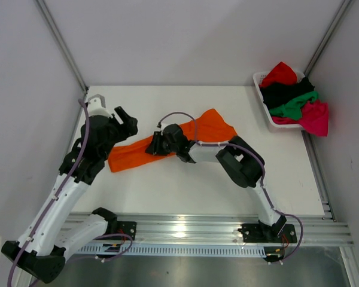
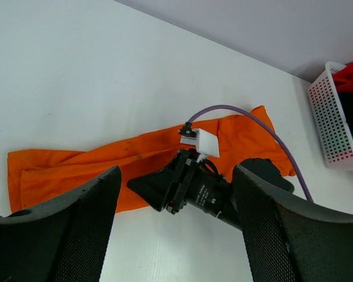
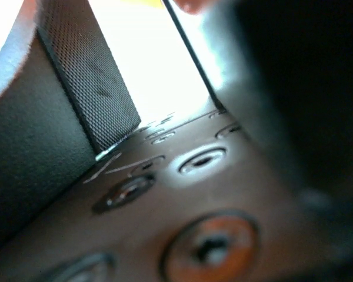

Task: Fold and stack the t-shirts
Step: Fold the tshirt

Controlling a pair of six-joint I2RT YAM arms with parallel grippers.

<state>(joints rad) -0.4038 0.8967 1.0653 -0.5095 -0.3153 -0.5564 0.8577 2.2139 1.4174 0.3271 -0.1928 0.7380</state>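
1. The orange shirt (image 1: 212,127) lies on the white table (image 1: 167,191) in a long, thin strip. It slants from the near left to the far right
2. The right gripper (image 1: 155,145) sits low on the middle of the strip. Its own camera is too close and blurry, so I cannot tell if its jaws are pinching the cloth
3. The left gripper (image 1: 129,123) hangs above the table, near the left part of the strip. Its jaws are wide apart and hold nothing
4. I think the job now is to fold the strip. The left gripper should come down on the left end and pinch all the layers at the edge. Then it should lift slowly, so the soft cloth does not slide or bunch
5. The cloth looks thin and floppy, with small creases. The fingers (image 2: 76,223) have bumpy black pads that should help them hold on
6. The red shirt (image 1: 280,73), black shirt (image 1: 284,91), green shirt (image 1: 296,106) and pink shirt (image 1: 316,116) sit crumpled in the white plastic basket (image 1: 277,125). The basket has little holes and is at the far right
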